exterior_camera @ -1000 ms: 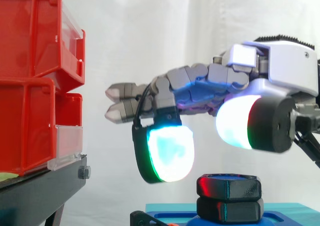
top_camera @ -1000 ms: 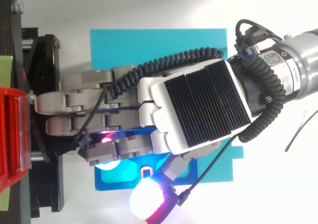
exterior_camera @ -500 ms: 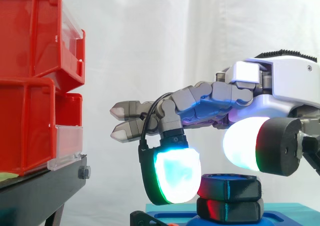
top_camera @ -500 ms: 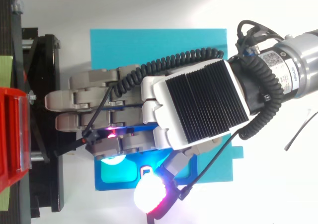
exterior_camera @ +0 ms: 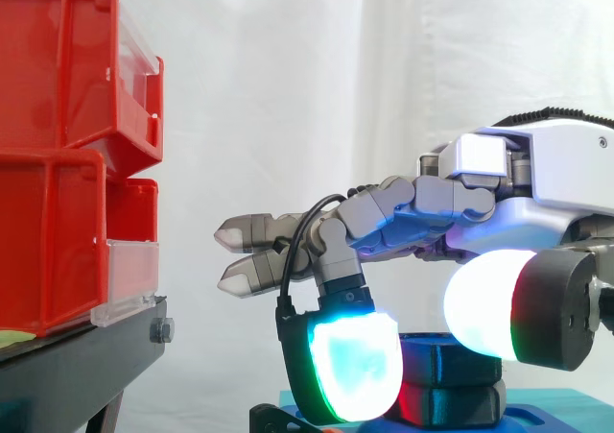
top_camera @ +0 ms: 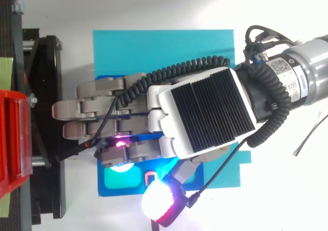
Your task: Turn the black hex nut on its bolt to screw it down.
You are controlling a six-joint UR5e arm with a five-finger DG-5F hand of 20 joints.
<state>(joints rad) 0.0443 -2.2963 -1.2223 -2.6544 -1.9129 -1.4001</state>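
Black hex nut (exterior_camera: 430, 358) sits low, right of middle in side view, over blue base (top_camera: 110, 190). Its turning line likely goes straight up. Hand (exterior_camera: 537, 179) hangs over it, pointing left. Fingers spread wide, hold nothing. Bent finger's pad (exterior_camera: 355, 371) is left of nut, thumb pad (exterior_camera: 484, 303) right. Nut in gap; touch unclear. Red bins (exterior_camera: 58, 164) at left edge, well apart, likely block nothing.

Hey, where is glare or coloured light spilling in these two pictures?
Side view: the glow from the hand is blown out to white and tints the black hex nut bluish. Top view: that glow blooms pink-white against the white surface.
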